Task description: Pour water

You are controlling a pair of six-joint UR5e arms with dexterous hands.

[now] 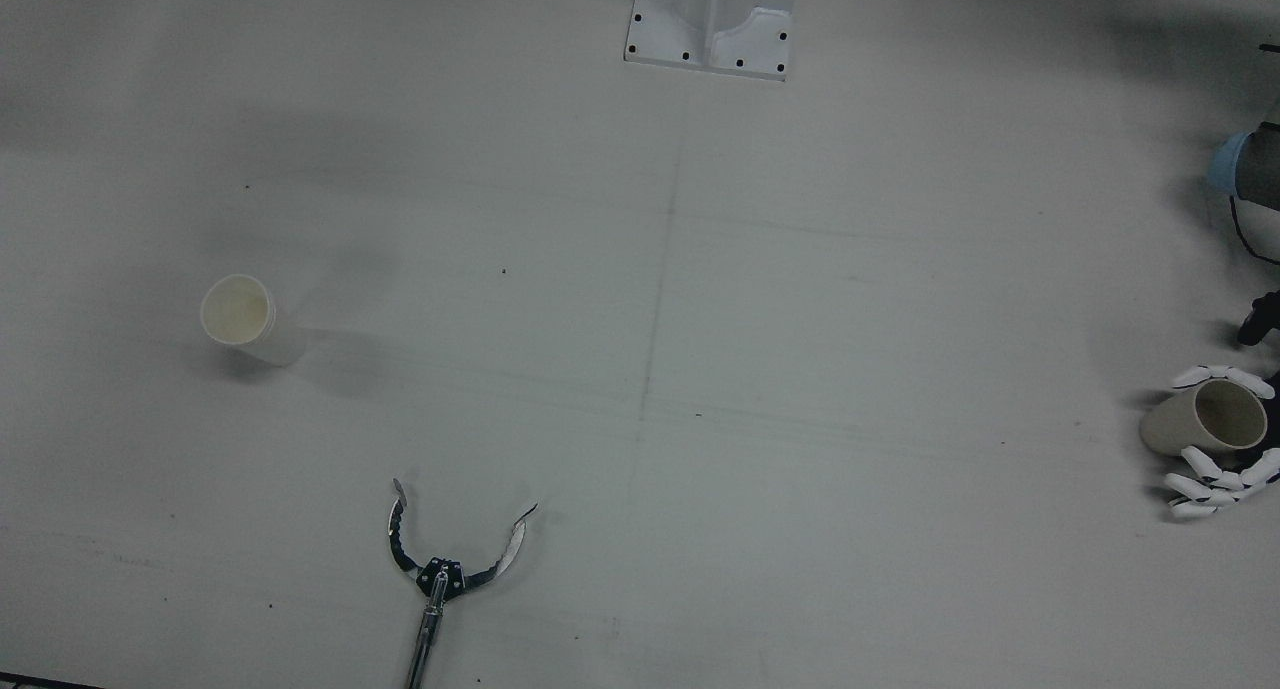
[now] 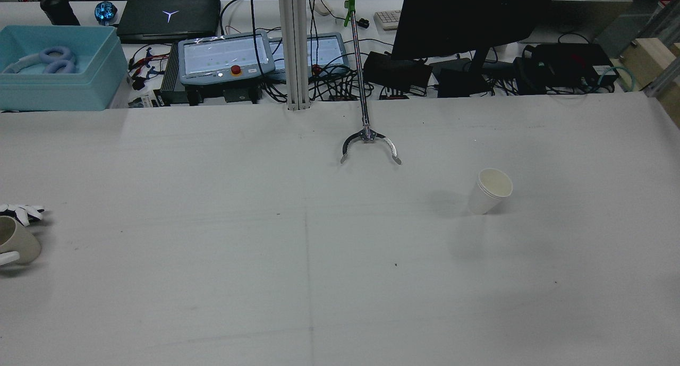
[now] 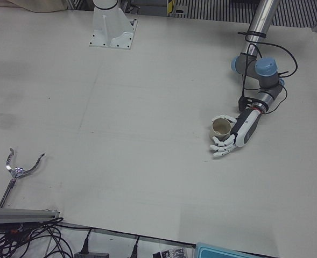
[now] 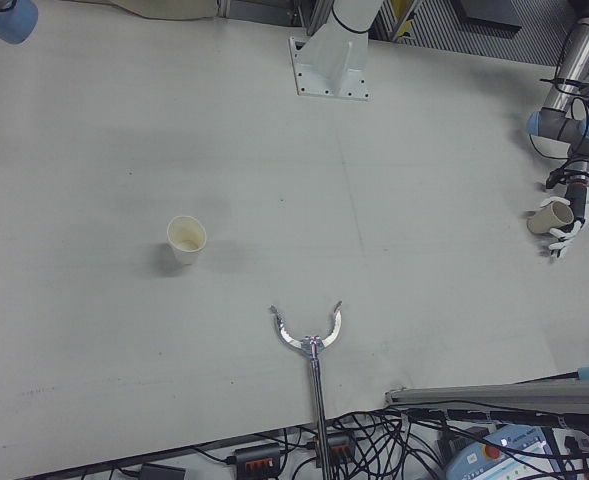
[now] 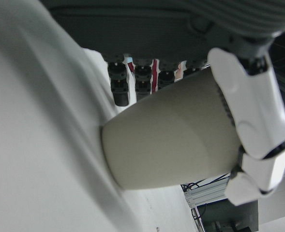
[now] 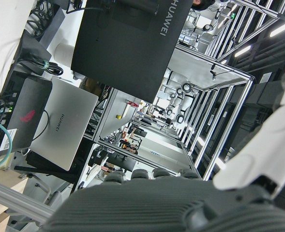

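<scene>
My left hand (image 1: 1222,466) is well inside the table's edges on my left side, its fingers (image 5: 251,106) wrapped around a beige cup (image 1: 1198,419). The cup is upright, mouth up, its base at the table surface (image 5: 31,145). Hand and cup also show in the left-front view (image 3: 239,134) and at the rear view's left edge (image 2: 16,244). A white paper cup (image 1: 240,314) stands upright and alone on my right half (image 2: 491,190). Of my right hand, the grey palm (image 6: 147,203) and a white finger show in its own view, high above the table.
A metal reach-grabber tool (image 1: 445,559) lies with open claws at the operators' edge, mid-table (image 2: 369,143). An arm pedestal (image 1: 710,29) stands at the robot side. Monitors, cables and a blue bin (image 2: 58,68) sit beyond the table.
</scene>
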